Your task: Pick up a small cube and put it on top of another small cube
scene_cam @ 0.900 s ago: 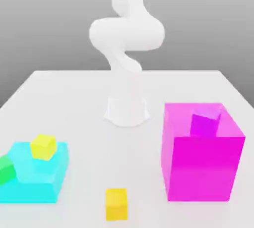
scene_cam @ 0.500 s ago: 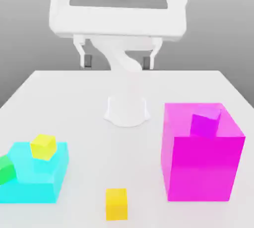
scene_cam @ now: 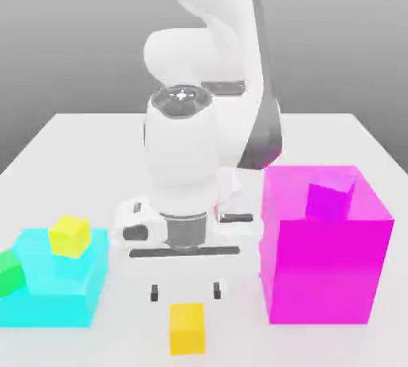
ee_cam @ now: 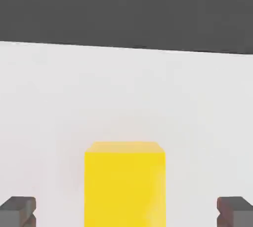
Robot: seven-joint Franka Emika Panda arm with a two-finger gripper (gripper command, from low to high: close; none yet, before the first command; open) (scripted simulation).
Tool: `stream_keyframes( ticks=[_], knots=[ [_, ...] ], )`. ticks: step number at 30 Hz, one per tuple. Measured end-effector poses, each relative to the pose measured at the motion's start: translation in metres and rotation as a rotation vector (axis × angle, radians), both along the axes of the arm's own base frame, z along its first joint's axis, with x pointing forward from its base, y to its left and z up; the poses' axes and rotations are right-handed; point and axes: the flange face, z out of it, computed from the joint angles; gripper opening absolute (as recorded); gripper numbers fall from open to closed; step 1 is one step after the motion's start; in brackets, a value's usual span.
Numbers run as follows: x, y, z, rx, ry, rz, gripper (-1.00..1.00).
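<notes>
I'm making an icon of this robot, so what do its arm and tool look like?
The arm is glossy white with rounded segments and dark grey joint trim. The tool has a wide white body with a dark slot and small blackish fingertips.

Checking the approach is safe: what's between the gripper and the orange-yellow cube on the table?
Nothing that I can see: in the exterior view, only bare tabletop shows between the open gripper and the orange-yellow cube.
</notes>
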Motion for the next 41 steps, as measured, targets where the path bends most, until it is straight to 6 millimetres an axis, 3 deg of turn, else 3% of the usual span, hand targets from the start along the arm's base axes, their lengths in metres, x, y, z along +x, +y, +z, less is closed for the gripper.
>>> stream_keyframes(
  ticks=[2, 3, 10, 15, 17, 21, 26, 28, 30, 31, 37, 39, 41],
  knots=[
    [-0.001, 0.0, -0.024, 0.0, 0.002, 0.0, 0.0],
    [-0.002, 0.0, -0.032, 0.0, 0.002, 0.0, -1.0],
    [-0.002, 0.0, -0.033, 0.0, 0.003, 0.001, -1.0],
    [-0.002, 0.0, 0.019, 0.0, 0.003, 0.0, -1.0],
    [0.004, -0.031, 0.039, -0.007, 0.004, -0.094, -1.0],
    [0.006, -0.127, 0.079, -0.016, 0.005, -0.381, -1.0],
    [-0.039, -0.268, 0.138, -0.002, 0.003, -0.8, -1.0],
    [-0.043, -0.28, 0.13, 0.004, 0.001, -0.845, -1.0],
    [-0.042, -0.281, 0.103, 0.005, 0.001, -0.852, -1.0],
    [-0.043, -0.282, 0.092, 0.004, 0.001, -0.853, 1.0],
    [-0.043, -0.282, 0.087, 0.003, 0.002, -0.854, 1.0],
    [-0.042, -0.282, 0.104, 0.003, 0.002, -0.854, 1.0],
    [-0.043, -0.282, 0.134, 0.003, 0.002, -0.856, 1.0]
  ],
)
